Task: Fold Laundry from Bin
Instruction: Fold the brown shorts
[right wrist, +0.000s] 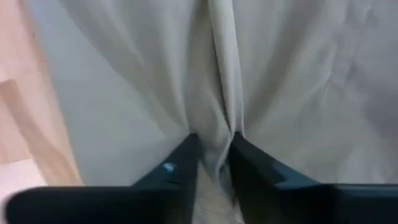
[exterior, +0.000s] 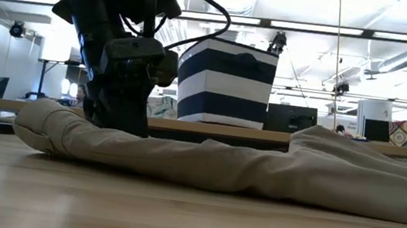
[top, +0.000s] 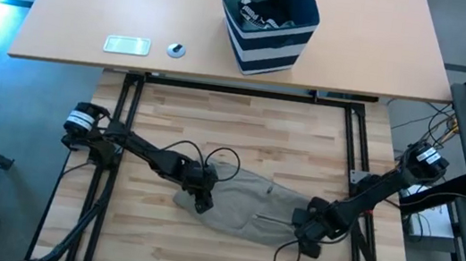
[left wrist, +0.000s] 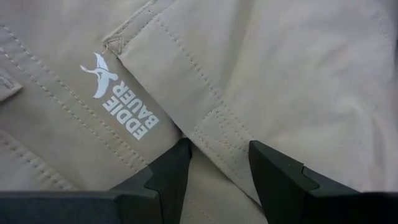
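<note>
Working on a wooden tabletop, we have the beige garment spread flat between our two arms, while the bin stands well apart on the paler desk beyond, with what looks like more laundry inside. Down at table height the cloth lies as a long low mound, and the striped bin shows behind it. Our left gripper sits at the garment's left end, its jaws partly apart with a stitched seam edge running between them; they look set around the fabric, though we cannot tell whether they truly pinch it. Our right gripper is at the right end, jaws drawn nearly together on a narrow pleat of cloth, which we judge to be a grip. A small white logo is printed on the fabric near the left jaws. The risk we see is uneven hold: if the left jaws only straddle the seam, a lift or pull would drag one end alone and twist the garment. The thin pleat on the right could also slip out under tension, spoiling the fold.
</note>
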Controlling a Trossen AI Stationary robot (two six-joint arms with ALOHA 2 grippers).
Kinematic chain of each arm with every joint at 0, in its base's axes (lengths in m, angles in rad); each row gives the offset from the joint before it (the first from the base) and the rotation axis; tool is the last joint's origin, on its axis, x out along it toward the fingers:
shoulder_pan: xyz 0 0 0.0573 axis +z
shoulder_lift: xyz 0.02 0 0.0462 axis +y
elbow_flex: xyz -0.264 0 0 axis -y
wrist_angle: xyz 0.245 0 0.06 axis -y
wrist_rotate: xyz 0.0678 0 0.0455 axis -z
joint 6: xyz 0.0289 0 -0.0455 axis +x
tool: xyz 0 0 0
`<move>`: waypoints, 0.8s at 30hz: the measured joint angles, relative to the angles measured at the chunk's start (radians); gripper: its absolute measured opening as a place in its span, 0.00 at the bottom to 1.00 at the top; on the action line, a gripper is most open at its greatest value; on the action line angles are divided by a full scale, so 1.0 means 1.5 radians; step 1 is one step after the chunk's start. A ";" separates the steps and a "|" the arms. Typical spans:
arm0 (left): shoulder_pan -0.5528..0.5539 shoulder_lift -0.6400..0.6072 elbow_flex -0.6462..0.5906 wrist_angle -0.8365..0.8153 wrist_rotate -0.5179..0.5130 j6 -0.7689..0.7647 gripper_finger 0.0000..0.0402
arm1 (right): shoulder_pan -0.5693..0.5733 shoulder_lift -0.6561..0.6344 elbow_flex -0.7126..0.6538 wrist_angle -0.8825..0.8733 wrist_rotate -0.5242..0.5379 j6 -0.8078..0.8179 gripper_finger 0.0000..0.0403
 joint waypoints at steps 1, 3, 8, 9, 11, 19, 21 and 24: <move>0.000 0.000 0.000 -0.003 0.000 -0.002 0.39 | 0.000 -0.002 0.001 -0.001 -0.012 0.011 0.11; 0.000 0.000 0.000 -0.005 -0.001 -0.004 0.39 | 0.000 -0.010 0.004 -0.008 -0.047 0.034 0.05; 0.000 -0.001 -0.010 -0.002 -0.002 -0.016 0.39 | 0.001 -0.021 0.016 -0.008 -0.187 0.090 0.03; 0.000 -0.001 -0.011 -0.001 -0.002 -0.016 0.39 | 0.001 -0.022 0.016 -0.008 -0.203 0.099 0.03; 0.000 -0.001 -0.012 0.000 -0.002 -0.016 0.39 | 0.001 -0.021 0.016 -0.009 -0.205 0.102 0.03; -0.007 -0.002 -0.014 0.017 -0.002 -0.001 0.38 | -0.016 -0.021 0.016 -0.010 -0.141 0.050 0.03; -0.008 -0.002 -0.014 0.018 -0.002 0.002 0.38 | -0.021 -0.021 0.016 -0.010 -0.141 0.032 0.03; -0.009 -0.002 -0.014 0.019 -0.002 0.003 0.38 | -0.030 -0.021 0.018 -0.012 -0.140 -0.006 0.03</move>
